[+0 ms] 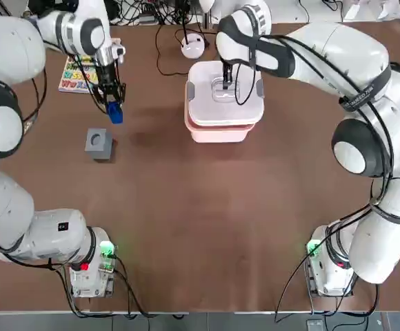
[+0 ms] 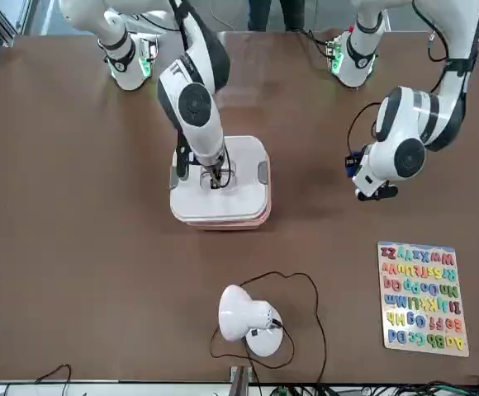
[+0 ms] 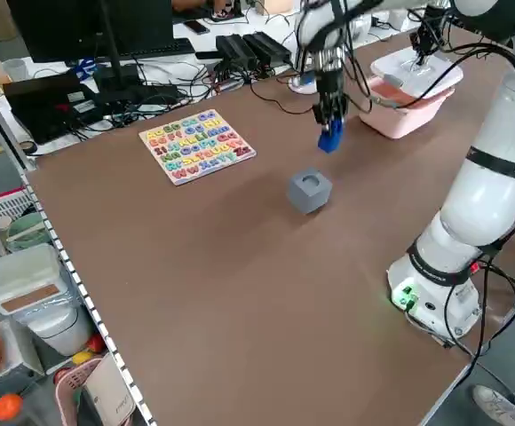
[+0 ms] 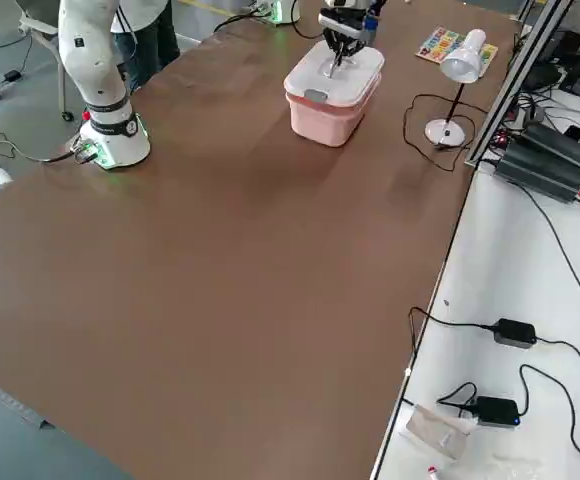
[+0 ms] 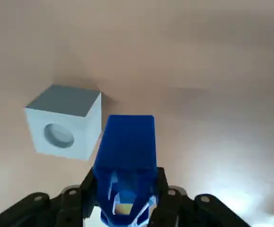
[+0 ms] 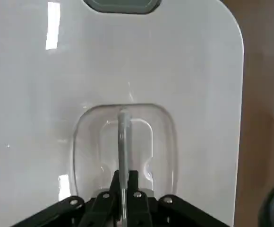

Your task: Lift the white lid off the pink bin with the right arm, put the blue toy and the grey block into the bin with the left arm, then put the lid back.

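The white lid point(image 1: 214, 103) covers the pink bin point(image 1: 217, 132) at the table's far middle. In the left side view it looks slightly raised off the bin point(image 3: 401, 115). My right gripper point(image 1: 226, 83) is shut on the thin handle point(image 6: 123, 142) in the lid's recessed centre. My left gripper point(image 1: 110, 95) hangs at the far left, shut on the blue toy point(image 1: 115, 114), which pokes out below the fingers point(image 5: 167, 196) just above the table. The grey block point(image 1: 98, 143), hole facing up, sits on the table close beside the toy, nearer the robot point(image 5: 64, 122).
A colourful alphabet puzzle board point(image 1: 72, 76) lies at the far left behind the left gripper. A small round white device with a black cable point(image 1: 193, 47) stands just beyond the bin. The arm bases point(image 1: 93, 265) point(image 1: 327, 265) sit at the near edge.
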